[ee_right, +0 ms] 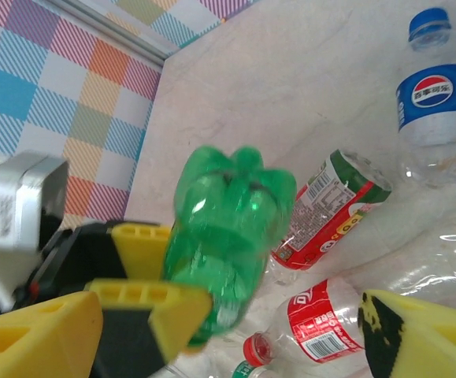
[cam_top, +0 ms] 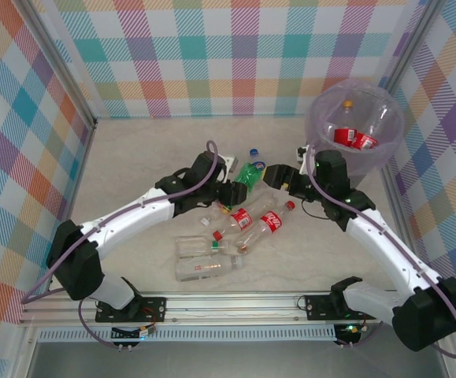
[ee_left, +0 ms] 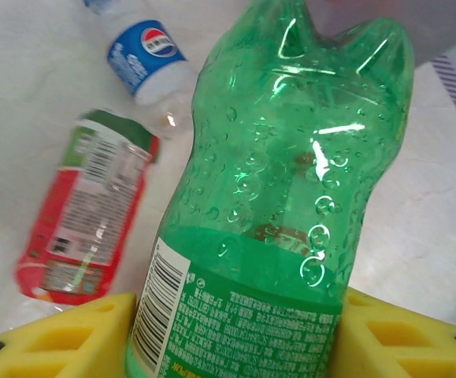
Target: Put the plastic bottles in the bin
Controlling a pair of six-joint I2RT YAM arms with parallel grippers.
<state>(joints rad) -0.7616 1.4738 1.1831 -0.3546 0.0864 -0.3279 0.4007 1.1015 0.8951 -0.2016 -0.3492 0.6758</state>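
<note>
The left pincer (ee_left: 239, 319) clamps the green bottle (ee_left: 291, 157) at its label end, while the right pincer (ee_right: 228, 339) stands wide open and empty close by.

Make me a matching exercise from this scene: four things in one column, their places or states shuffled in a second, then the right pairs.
Column one
1. green bottle
2. blue-labelled bottle
3. bin
4. right tool

Column two
A. open, gripping nothing
B. lying on the table, blue cap on
C. clamped between the yellow fingers of the left tool
D. already holds red-labelled bottles

Pairs: 1-C, 2-B, 3-D, 4-A
</note>
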